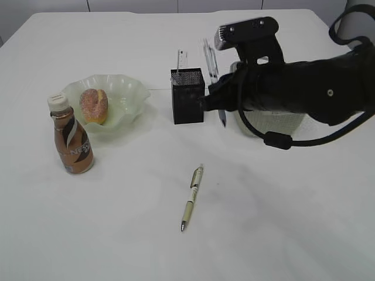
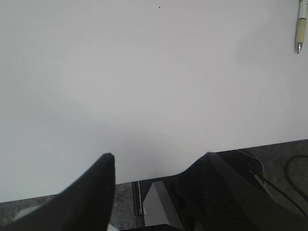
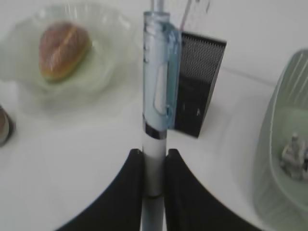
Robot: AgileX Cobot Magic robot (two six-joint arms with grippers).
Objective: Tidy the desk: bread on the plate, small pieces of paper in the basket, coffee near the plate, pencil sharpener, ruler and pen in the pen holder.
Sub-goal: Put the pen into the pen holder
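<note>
On the white desk (image 1: pixel 281 234) the right gripper (image 3: pixel 154 161) pinches a clear blue pen (image 3: pixel 158 77) beside the pen holder (image 1: pixel 187 95), bread (image 1: pixel 94 105) plated and coffee (image 1: pixel 71 140) alongside, while another pen (image 1: pixel 192 196) lies nearer, unstowed.

A robot test bench in a lab-like room. The plain white desk (image 1: pixel 263 234) carries staged props, and pale cabinet panels (image 1: pixel 135 5) run behind its far edge.
</note>
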